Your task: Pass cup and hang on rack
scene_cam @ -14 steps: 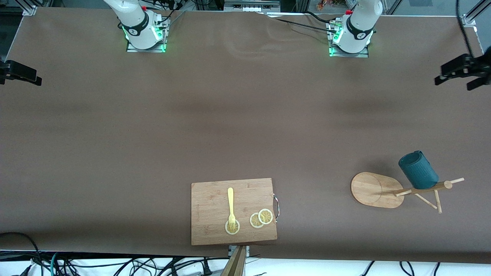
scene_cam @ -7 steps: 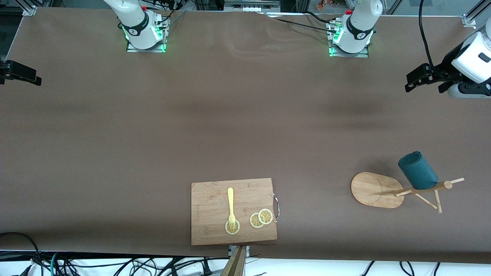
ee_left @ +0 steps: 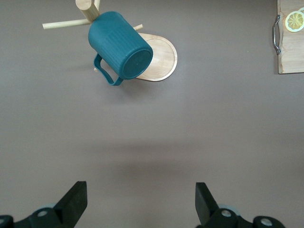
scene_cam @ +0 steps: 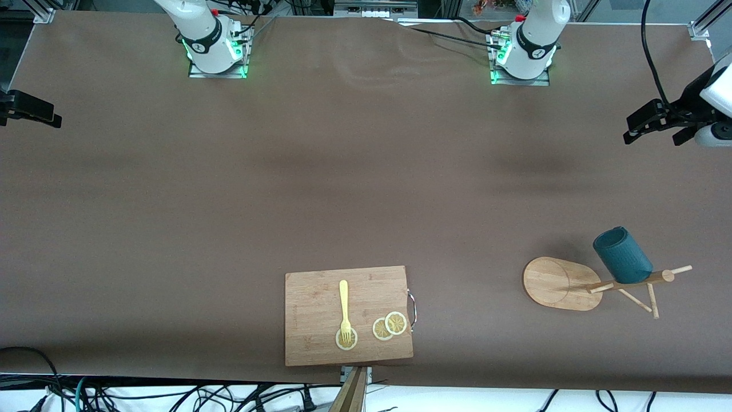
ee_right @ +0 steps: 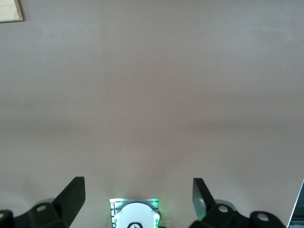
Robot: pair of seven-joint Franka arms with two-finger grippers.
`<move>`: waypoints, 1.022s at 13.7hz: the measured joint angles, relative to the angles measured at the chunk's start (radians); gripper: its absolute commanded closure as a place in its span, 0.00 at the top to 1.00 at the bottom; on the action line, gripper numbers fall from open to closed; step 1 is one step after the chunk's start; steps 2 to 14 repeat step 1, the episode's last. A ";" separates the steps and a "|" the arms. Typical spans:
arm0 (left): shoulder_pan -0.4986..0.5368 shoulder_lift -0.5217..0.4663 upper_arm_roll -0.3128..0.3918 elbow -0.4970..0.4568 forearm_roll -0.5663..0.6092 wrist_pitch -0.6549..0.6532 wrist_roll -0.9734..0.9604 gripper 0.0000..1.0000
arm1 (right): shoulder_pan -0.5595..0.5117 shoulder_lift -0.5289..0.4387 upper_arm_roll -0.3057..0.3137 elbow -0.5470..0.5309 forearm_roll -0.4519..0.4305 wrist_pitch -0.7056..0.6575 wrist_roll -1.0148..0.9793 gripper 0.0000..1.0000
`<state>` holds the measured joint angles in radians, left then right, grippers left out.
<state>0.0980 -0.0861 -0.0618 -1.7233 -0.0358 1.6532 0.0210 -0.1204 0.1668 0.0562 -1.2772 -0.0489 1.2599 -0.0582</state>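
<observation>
The dark teal cup (scene_cam: 622, 254) sits tilted on the bamboo rack (scene_cam: 557, 283), up by the top of its post, with its closed bottom turned upward. In the left wrist view the cup (ee_left: 121, 51) shows its handle free at the side, over the bare table. My left gripper (scene_cam: 652, 139) hovers open and empty over the left arm's end of the table, well apart from the cup; nothing lies between its fingers (ee_left: 141, 194). My right gripper (scene_cam: 31, 114) waits open and empty over the right arm's end (ee_right: 138, 192).
A bamboo cutting board (scene_cam: 320, 297) lies at the table's edge nearest the front camera, carrying a yellow fork (scene_cam: 343, 306) and lemon slices (scene_cam: 389, 326). Its metal handle (ee_left: 275, 33) shows in the left wrist view. The right arm's base (ee_right: 135, 216) appears under the right gripper.
The left gripper swung in toward the table's middle, then drew back toward the left arm's end. Cup, rack and right gripper have stayed put.
</observation>
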 measured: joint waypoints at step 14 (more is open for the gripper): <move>0.000 0.000 0.000 0.000 0.000 0.000 0.002 1.00 | 0.000 0.000 0.000 0.000 0.000 0.000 0.000 1.00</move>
